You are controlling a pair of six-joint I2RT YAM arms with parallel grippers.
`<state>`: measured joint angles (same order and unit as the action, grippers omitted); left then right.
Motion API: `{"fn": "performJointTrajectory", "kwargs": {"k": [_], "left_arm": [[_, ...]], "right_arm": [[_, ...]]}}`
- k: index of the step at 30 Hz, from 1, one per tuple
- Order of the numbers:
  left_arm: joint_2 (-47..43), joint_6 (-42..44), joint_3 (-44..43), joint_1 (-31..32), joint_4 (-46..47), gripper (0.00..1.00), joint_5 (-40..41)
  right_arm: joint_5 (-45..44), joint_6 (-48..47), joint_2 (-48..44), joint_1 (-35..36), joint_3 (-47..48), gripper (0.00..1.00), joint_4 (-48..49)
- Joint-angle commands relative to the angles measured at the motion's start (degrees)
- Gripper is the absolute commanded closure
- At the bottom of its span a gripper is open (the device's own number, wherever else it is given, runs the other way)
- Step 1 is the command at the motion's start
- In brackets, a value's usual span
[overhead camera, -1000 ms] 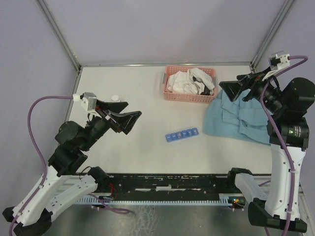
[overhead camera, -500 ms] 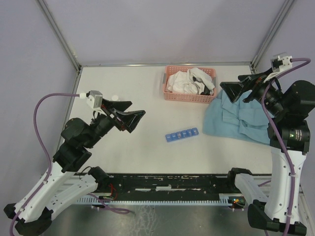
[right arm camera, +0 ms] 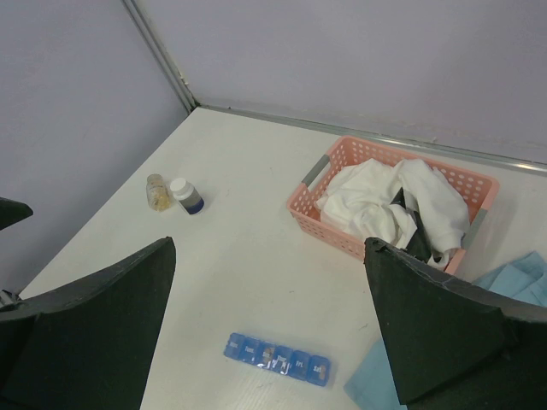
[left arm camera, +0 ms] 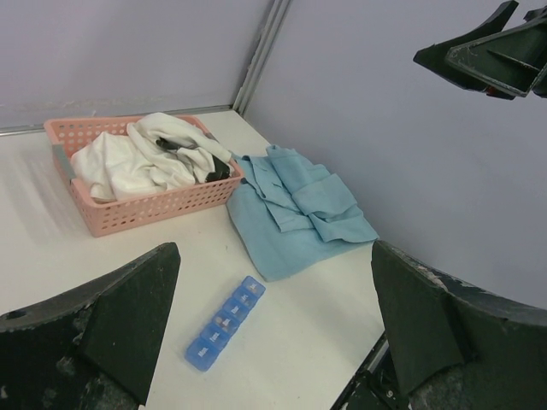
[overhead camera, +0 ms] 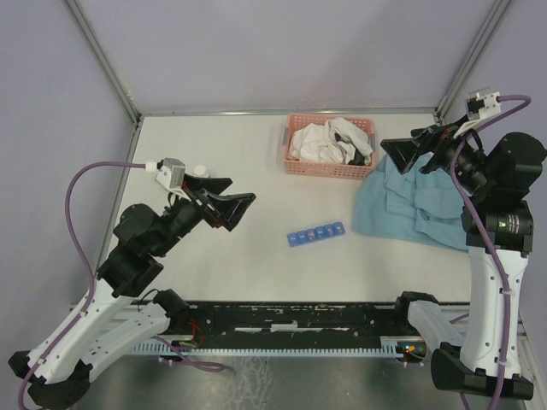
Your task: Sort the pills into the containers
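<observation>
A blue pill organiser (overhead camera: 315,233), a short row of small square compartments, lies flat on the white table (overhead camera: 239,145) a little right of centre, its right end angled slightly away from the arms; nothing touches it. Seen from the left wrist, the strip (left arm camera: 225,323) sits in the gap between that arm's two dark fingers; from the right wrist it (right arm camera: 278,359) lies low in the picture, again in the gap.

A folded light-blue cloth (overhead camera: 410,205) is spread just to the right of the strip, close to it but apart; behind the strip, near the table's back edge, stands a pink slotted basket (overhead camera: 325,169) heaped with white cloth (overhead camera: 325,141), its right corner beside the blue cloth.

The left fingers (overhead camera: 231,207) hang above the table well to the left of the strip, spread wide apart and holding nothing; the right fingers (overhead camera: 400,152) are raised over the far edge of the blue cloth, beside the basket, likewise spread wide with nothing between them.

At the table's left side, behind the left arm, stand two small bottles side by side: a clear one with tan contents (right arm camera: 156,191) and a white-capped one (right arm camera: 185,196); only the white cap (overhead camera: 200,171) shows from above.
</observation>
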<state>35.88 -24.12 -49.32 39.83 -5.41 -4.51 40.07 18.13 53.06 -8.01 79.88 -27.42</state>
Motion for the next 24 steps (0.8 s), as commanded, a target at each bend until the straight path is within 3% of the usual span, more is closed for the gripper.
{"fn": "performJointTrajectory", "kwargs": {"k": [1, 24], "left_arm": [[-0.53, 3.06, 0.30, -0.20, 2.95, 0.01, 0.95], [-0.56, 3.29, 0.45, -0.19, 2.88, 0.01, 1.09]], "right_arm": [[0.29, -0.78, -0.28, -0.12, 0.42, 0.00, 2.72], [-0.40, -1.24, -0.61, -0.08, -0.08, 0.00, 2.46]]}}
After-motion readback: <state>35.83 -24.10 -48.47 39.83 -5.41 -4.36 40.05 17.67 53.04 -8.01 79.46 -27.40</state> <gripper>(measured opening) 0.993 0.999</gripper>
